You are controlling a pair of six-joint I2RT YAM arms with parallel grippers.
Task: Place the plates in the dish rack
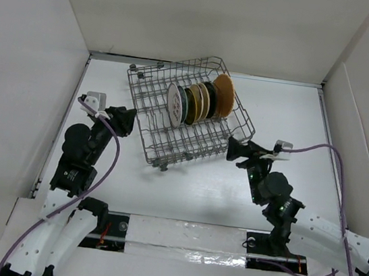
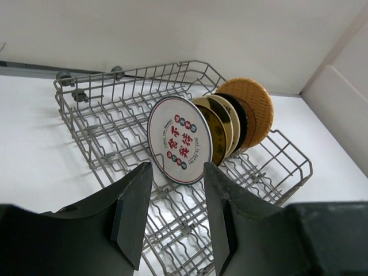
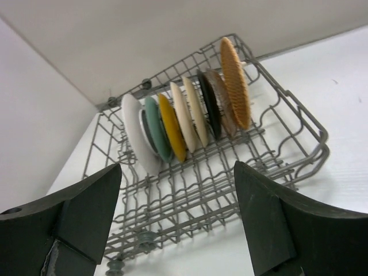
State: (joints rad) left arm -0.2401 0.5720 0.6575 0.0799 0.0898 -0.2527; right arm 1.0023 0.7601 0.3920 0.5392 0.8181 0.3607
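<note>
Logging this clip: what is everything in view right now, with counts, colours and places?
Grey metal wire dish rack: one, grey, back centre of the table, set at an angle.
Small round plates: at least seven, on edge in one row in the rack; white plate with red marks at the left end, then teal, yellow, cream, black, orange-brown at the right end.
Table: one, white, between white walls.
Purple cables: two, one along each arm.
Left end effector: black, open, empty, left of the rack.
Right end effector: black, open, empty, right of the rack.
</note>
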